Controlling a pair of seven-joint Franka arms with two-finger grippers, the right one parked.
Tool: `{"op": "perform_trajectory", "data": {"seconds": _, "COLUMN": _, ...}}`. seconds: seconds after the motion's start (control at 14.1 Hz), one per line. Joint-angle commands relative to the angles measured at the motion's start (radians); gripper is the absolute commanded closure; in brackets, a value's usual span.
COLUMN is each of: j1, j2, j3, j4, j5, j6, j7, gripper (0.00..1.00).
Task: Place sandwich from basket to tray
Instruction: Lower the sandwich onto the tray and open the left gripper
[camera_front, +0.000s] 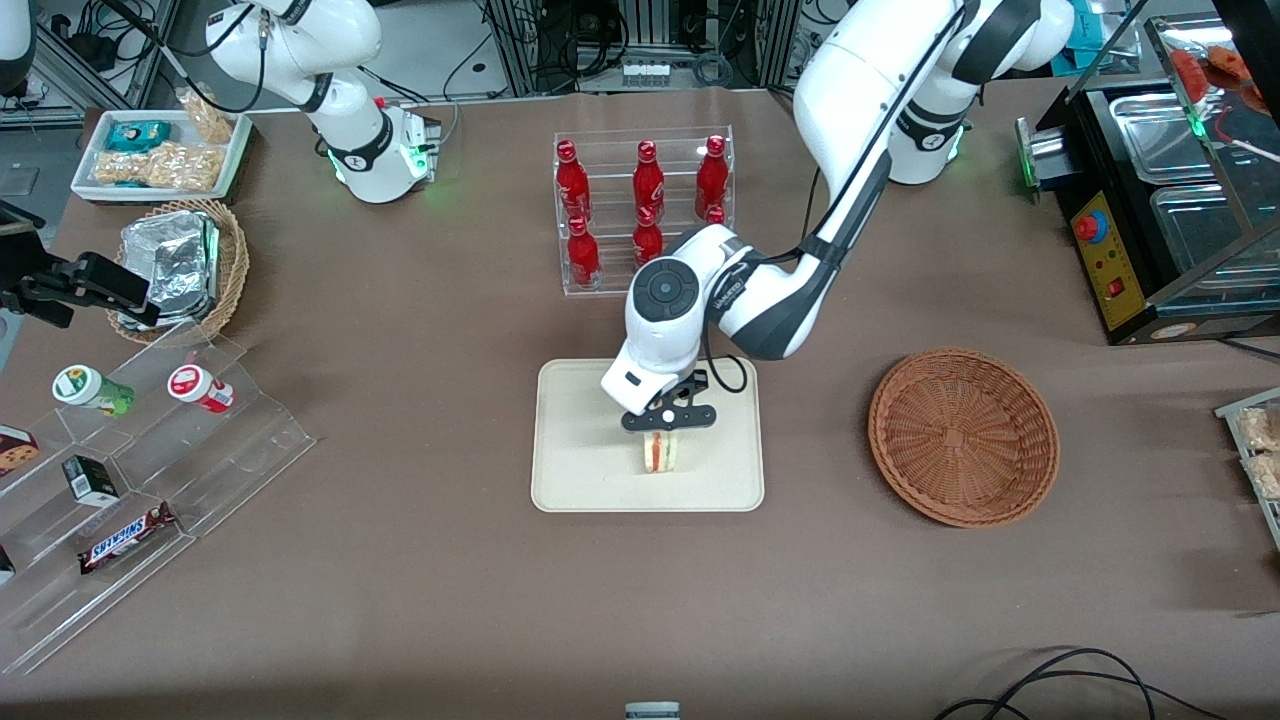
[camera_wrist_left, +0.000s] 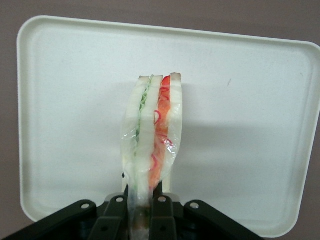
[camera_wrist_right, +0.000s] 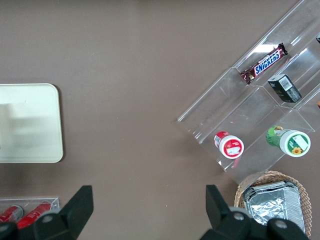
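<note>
The left arm's gripper (camera_front: 662, 432) hangs over the flat cream rectangular tray (camera_front: 580, 470) at the front view's centre, fingers (camera_wrist_left: 161, 210) clamped on the clear-wrapped triangular sandwich (camera_front: 660, 453), which stands on edge over the tray; the round reddish-brown wicker basket (camera_front: 963, 436) sits toward the working arm's end of the brown tabletop (camera_front: 420, 580).

The only readable text is "SNICKERS" on the brown candy bar (camera_front: 126, 537) that lies in the clear acrylic stepped shelf (camera_front: 150, 480).
</note>
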Motion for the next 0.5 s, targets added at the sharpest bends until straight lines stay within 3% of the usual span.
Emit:
{"op": "perform_trajectory", "data": {"seconds": 0.0, "j1": -0.011, "j2": 0.031, "j3": 0.013, "j4": 0.008, "j5": -0.032, "j6": 0.071, "j7": -0.018, "gripper": 0.9}}
{"op": "perform_trajectory", "data": {"seconds": 0.14, "j1": -0.01, "j2": 0.031, "j3": 0.013, "j4": -0.001, "j5": -0.032, "j6": 0.079, "j7": -0.015, "gripper": 0.85}}
{"op": "perform_trajectory", "data": {"seconds": 0.21, "j1": -0.011, "j2": 0.032, "j3": 0.013, "j4": -0.001, "j5": -0.032, "j6": 0.082, "j7": -0.015, "gripper": 0.76}}
{"op": "perform_trajectory", "data": {"seconds": 0.28, "j1": -0.011, "j2": 0.031, "j3": 0.013, "j4": -0.003, "j5": -0.032, "j6": 0.085, "j7": -0.017, "gripper": 0.51}}
{"op": "perform_trajectory", "data": {"seconds": 0.35, "j1": -0.011, "j2": 0.028, "j3": 0.013, "j4": -0.003, "j5": -0.032, "j6": 0.083, "j7": -0.024, "gripper": 0.01}}
{"op": "perform_trajectory", "data": {"seconds": 0.42, "j1": -0.02, "j2": 0.025, "j3": 0.013, "j4": -0.003, "j5": -0.032, "j6": 0.083, "j7": -0.03, "gripper": 0.0}}
